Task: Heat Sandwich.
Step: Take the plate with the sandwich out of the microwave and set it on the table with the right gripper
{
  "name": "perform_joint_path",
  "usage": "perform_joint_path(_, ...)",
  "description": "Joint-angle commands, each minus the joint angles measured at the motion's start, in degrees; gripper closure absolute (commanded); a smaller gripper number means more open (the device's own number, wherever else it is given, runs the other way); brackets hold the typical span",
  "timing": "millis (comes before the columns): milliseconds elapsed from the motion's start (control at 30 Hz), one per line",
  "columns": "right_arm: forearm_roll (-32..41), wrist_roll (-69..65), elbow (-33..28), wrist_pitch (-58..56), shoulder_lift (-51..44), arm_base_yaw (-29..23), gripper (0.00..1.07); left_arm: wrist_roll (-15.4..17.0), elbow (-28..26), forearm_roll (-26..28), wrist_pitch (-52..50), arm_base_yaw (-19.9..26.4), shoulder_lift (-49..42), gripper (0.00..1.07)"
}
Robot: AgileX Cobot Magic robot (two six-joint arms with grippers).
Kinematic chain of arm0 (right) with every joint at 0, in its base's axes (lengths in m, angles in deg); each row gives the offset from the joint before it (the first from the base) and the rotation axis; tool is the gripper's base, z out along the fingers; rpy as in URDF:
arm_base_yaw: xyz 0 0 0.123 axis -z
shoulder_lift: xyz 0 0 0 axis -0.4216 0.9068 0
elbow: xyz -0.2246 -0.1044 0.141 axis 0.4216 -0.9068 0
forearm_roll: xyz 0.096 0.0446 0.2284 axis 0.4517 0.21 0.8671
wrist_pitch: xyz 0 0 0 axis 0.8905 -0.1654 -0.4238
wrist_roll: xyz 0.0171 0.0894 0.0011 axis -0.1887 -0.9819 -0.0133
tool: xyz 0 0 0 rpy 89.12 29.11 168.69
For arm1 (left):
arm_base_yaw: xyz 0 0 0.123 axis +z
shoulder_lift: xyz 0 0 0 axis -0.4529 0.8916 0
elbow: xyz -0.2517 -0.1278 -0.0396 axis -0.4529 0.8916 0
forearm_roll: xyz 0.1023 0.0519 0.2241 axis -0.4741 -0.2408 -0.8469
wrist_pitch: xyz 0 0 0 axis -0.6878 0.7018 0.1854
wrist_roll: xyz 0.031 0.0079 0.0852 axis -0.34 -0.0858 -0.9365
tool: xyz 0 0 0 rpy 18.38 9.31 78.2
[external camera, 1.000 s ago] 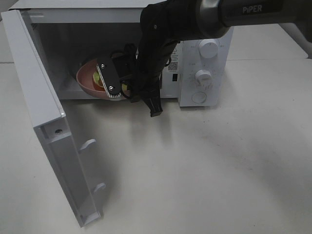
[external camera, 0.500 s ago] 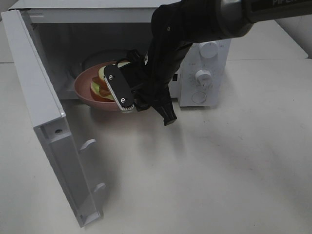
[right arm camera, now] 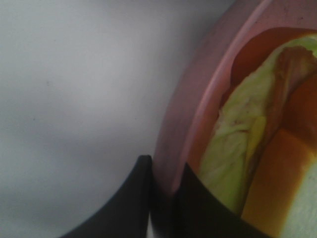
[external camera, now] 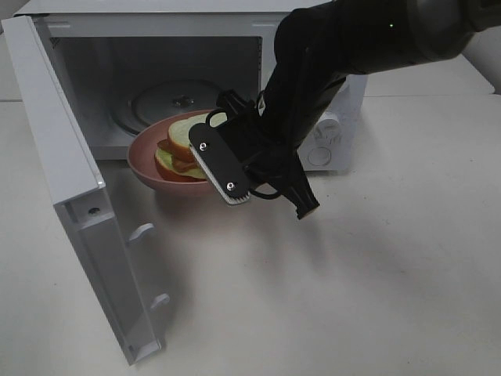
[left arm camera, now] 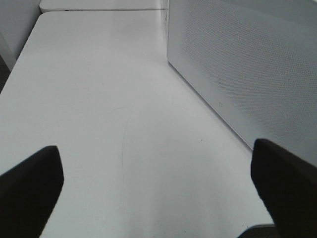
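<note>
The sandwich, white bread with yellowish-green filling, lies on a round pink plate. The plate is held tilted at the mouth of the open microwave, just above the table. My right gripper is shut on the plate's near rim. In the right wrist view its dark fingers pinch the pink rim, with the sandwich close behind. My left gripper is open with nothing between its fingers, hovering over bare table beside the microwave's perforated side wall.
The microwave door stands wide open toward the front left. A glass turntable lies inside the cavity. The control panel with knobs is partly hidden behind my right arm.
My right gripper has drawn the plate with the sandwich out of the cavity toward the front right. The left gripper has not changed.
</note>
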Motion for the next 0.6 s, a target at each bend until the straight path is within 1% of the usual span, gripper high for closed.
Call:
perform_joint_path(33,-0.8,1.6,-3.5,3.3,-3.6,-0.1,1.07,0.1,0.0,0.2,-0.6,0.2,-0.4,0.09)
perform_joint_path(100,-0.8,1.6,-5.5,4.5,-5.0,-0.1,1.07,0.1,0.0,0.2,-0.6,0.2,-0.4,0.09)
perform_joint_path(133,-0.8,1.6,-5.5,4.5,-5.0,-0.1,1.07,0.1,0.0,0.2,-0.6,0.2,-0.4,0.09)
perform_joint_path(167,-0.8,1.6,-7.6,5.2,-6.8,-0.1,1.07,0.1,0.0,0.2,-0.6,0.2,-0.4,0.09)
perform_joint_path(267,-1.0,1.6,-9.4,5.6,-8.4,-0.1,1.07,0.1,0.0,0.2,-0.6,0.2,-0.4,0.09)
perform_joint_path(300,-1.9,1.7,-11.2,6.4,-10.1,-0.1,1.07,0.1,0.0,0.2,-0.6,0.2,-0.4,0.09)
perform_joint_path(400,-2.3,1.7,-14.0,7.2,-12.8,-0.1,1.07,0.1,0.0,0.2,-0.6,0.2,-0.4,0.09)
perform_joint_path(433,-2.3,1.7,-14.0,7.2,-12.8,-0.1,1.07,0.1,0.0,0.2,-0.6,0.2,-0.4,0.09)
perform_joint_path(467,-2.3,1.7,-15.8,8.1,-14.5,-0.1,1.07,0.1,0.0,0.2,-0.6,0.2,-0.4,0.09)
perform_joint_path(567,-2.4,1.7,-17.5,8.1,-16.4,-0.1,1.07,0.1,0.0,0.2,-0.6,0.2,-0.4,0.09)
perform_joint_path(600,-2.4,1.7,-19.3,8.3,-18.2,-0.1,1.07,0.1,0.0,0.2,-0.6,0.2,-0.4,0.09)
